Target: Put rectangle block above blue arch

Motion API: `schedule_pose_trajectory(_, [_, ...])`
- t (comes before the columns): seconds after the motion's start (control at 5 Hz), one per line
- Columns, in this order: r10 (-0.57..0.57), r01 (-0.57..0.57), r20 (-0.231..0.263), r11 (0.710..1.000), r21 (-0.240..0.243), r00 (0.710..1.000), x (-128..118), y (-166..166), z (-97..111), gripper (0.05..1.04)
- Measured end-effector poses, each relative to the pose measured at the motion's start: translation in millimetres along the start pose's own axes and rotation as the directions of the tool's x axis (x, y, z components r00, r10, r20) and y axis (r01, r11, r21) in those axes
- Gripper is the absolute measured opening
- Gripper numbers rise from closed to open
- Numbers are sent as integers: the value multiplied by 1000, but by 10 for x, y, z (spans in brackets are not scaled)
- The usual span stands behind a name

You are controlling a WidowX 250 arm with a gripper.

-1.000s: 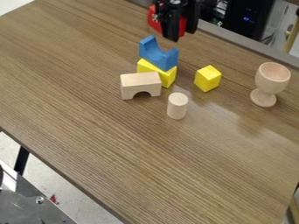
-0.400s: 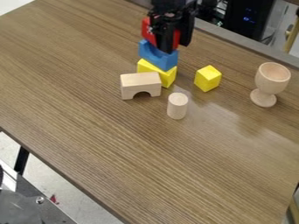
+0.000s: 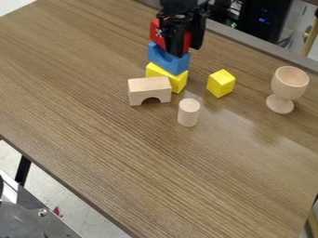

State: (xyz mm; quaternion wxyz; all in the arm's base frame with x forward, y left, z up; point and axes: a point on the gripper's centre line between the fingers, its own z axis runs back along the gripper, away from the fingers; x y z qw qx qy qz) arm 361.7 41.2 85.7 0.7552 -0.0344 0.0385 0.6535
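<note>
We gripped the red blk [image 3: 158,36] w/ our gripper [image 3: 186,49] directly above the blue arch [image 3: 164,59], yellow blk [image 3: 178,82] beneath.

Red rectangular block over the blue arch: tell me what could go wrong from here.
The blue wooden arch has its hollow facing up, so the red rectangular block may tip if set off-centre on the raised ends. The black gripper, holding the red block close over the stack, could drag the arch off the yellow block beneath as it lets go. A toppling piece might also hit the plain wooden arch block just in front.
</note>
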Motion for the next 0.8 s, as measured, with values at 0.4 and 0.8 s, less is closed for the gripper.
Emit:
schedule_pose_trajectory(0.4, [4,-4,-4,1000,13,1000,-8,35,-30,944])
schedule_pose_trajectory(0.8, [4,-4,-7,1000,-6,1000,-37,58,40,999])
